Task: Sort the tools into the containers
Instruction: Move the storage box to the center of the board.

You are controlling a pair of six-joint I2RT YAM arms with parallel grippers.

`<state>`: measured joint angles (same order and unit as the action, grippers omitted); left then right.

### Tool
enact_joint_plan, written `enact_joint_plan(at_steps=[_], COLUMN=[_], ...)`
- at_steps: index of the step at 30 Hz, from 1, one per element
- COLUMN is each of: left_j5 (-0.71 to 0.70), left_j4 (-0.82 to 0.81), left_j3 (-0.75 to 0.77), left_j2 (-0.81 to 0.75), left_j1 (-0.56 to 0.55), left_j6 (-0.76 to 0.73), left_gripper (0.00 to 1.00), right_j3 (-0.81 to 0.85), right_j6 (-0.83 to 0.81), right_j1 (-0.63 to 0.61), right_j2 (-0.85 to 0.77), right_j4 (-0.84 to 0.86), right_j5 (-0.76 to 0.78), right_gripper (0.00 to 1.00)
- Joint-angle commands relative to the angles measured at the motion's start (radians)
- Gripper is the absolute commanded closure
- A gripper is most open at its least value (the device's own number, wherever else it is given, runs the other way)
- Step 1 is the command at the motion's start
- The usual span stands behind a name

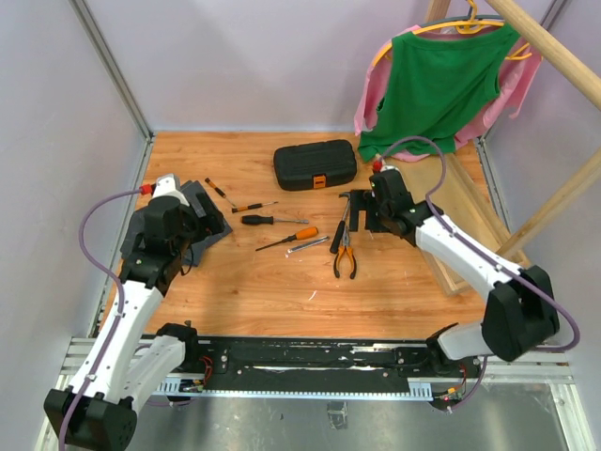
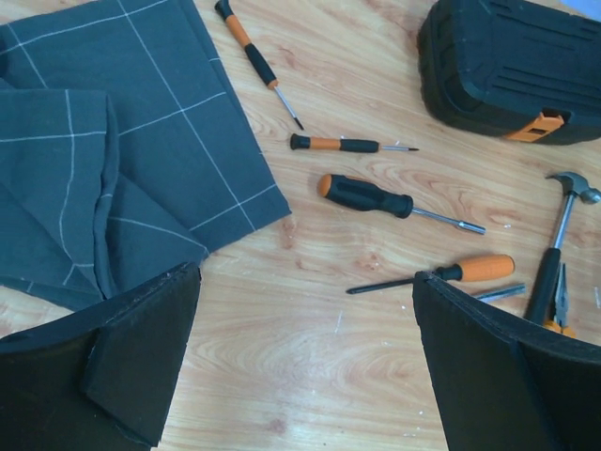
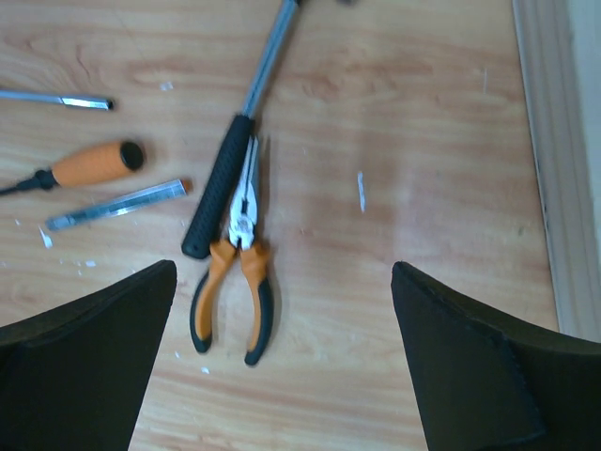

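Tools (image 1: 274, 220) loose on the bench (image 1: 263, 291), case (image 1: 315, 165) closed, both grippers spread and empty.
Under the right gripper (image 3: 282, 272), pliers (image 3: 241, 225) lie tight beside the hammer (image 3: 221, 197) handle. The left gripper (image 2: 305, 282) hangs by the cloth (image 2: 113, 141), screwdrivers (image 2: 362, 195) ahead. Likely best: unlatch the case at the far side first, then pinch the pliers low on their orange handles, clear of the hammer.

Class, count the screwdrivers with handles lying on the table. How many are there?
4. The thinnest screwdriver lies by the cloth; the second thin screwdriver right of it; the black-handled screwdriver below; the orange-handled screwdriver near the hammer. More could be hidden.
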<state>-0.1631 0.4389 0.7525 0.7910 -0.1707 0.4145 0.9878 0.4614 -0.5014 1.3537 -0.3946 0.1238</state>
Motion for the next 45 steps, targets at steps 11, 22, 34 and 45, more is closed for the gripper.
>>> enact_joint_plan(at_steps=[11, 22, 34, 45], left_j5=[-0.011, 0.064, 0.083, 0.153], left_j4=[0.009, -0.02, -0.033, -0.057], left_j3=[0.036, -0.002, -0.011, -0.008], left_j2=[0.097, -0.003, 0.024, 0.05], left_j1=[0.01, 0.01, 0.01, 0.01], left_j6=[-0.035, -0.052, -0.065, -0.089], left_gripper=[0.01, 0.01, 0.01, 0.01], right_j3=[0.31, 0.526, 0.741, 1.033], right_j6=[-0.11, -0.125, -0.178, -0.209], right_j1=[-0.001, 0.001, 0.012, 0.041], right_j2=[0.274, 0.457, 0.645, 0.87], right_j4=[0.046, 0.02, 0.025, 0.032], right_j5=[0.025, 0.049, 0.061, 0.034], right_gripper=[0.02, 0.02, 0.02, 0.02])
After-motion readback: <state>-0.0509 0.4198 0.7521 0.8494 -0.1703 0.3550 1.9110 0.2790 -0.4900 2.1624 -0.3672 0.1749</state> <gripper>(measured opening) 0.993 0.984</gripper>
